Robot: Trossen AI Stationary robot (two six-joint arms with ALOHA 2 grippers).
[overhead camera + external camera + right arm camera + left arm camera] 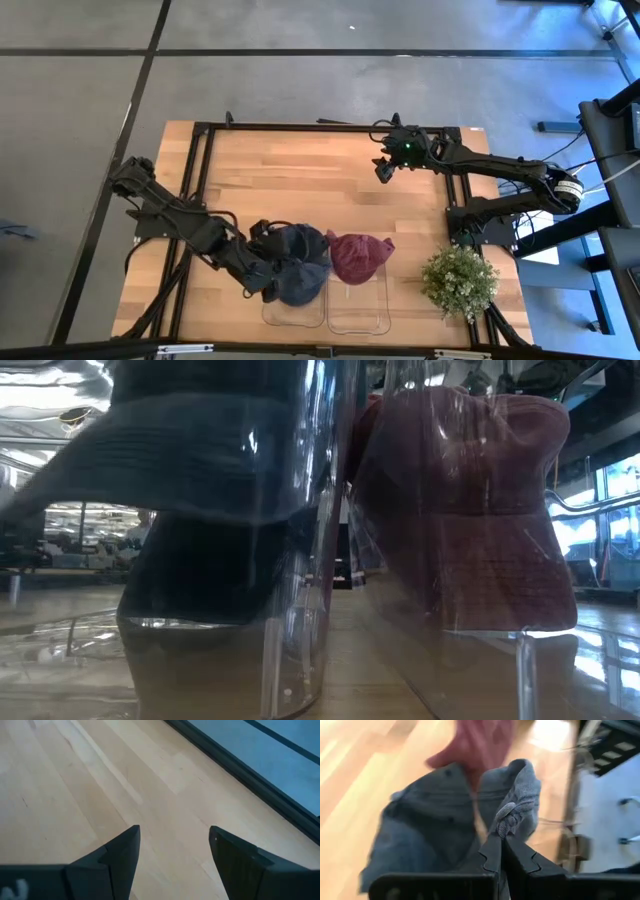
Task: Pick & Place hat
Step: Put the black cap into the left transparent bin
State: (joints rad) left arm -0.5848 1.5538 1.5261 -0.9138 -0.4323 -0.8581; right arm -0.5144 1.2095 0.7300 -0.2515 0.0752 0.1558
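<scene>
A dark blue-grey hat [300,262] sits on the left of two clear stands near the table's near edge, and a maroon cap [358,255] sits on the right stand. The low view shows the blue-grey hat [200,460] and the maroon cap [470,510] through clear plastic. My left gripper [268,262] is at the blue hat's left side, shut on its fabric [512,815]. My right gripper [383,168] hovers open over bare wood near the far edge; in the right wrist view it [174,845] shows nothing between its fingers. My left gripper pinches a bunched fold of the blue-grey hat's edge [509,820] between its two shut fingers [492,852]. It comes from the table's left, high and slanting. The rest of the hat spreads ahead of the fingers over the left clear stand.
Two clear plastic stands [355,310] stand side by side at the near edge. A potted green plant [460,280] sits at the near right corner. Black frame rails [200,170] run along the table's left, far and right sides. Bare wood lies across the table's middle.
</scene>
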